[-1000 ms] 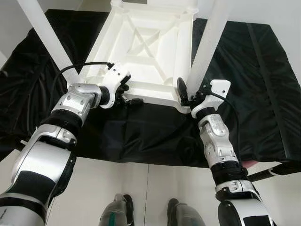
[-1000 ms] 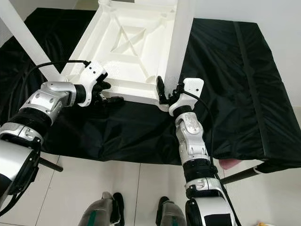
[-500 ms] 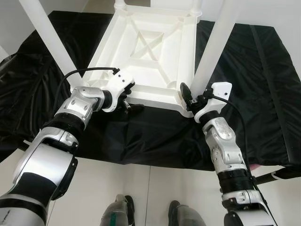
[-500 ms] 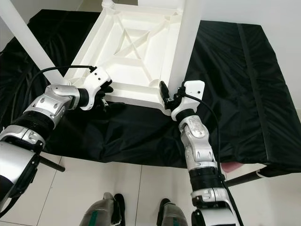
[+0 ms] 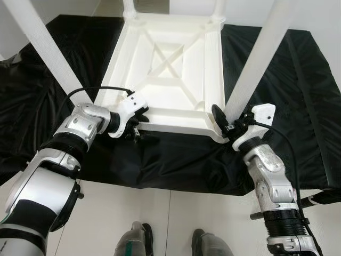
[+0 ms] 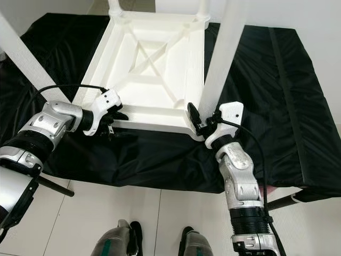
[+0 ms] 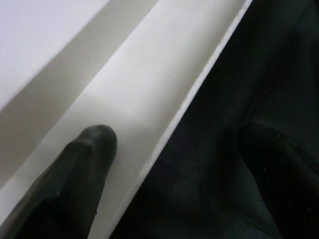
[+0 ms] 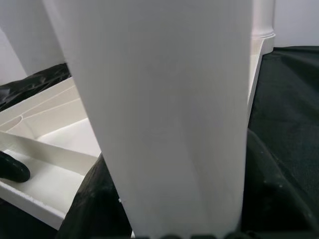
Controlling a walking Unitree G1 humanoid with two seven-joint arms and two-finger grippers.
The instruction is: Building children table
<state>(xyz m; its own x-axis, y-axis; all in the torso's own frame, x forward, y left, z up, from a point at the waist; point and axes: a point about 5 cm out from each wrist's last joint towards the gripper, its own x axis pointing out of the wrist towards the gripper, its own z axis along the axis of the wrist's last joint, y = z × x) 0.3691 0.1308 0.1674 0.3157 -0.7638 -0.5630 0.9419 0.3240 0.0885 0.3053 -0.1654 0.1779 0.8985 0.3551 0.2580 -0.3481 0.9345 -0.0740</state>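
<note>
The left gripper's open fingers straddle the upturned table's (image 5: 165,69) near rim, and the right gripper (image 5: 226,124) is around its near right leg; uneven lifting could slip it.

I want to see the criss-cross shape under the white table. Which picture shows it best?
The left eye view shows it best: the whole criss-cross sits in the middle of the upside-down table, with nothing covering it. The right eye view shows it nearly as well. The right wrist view catches just a corner past a leg; the left wrist view has only a rim.
</note>
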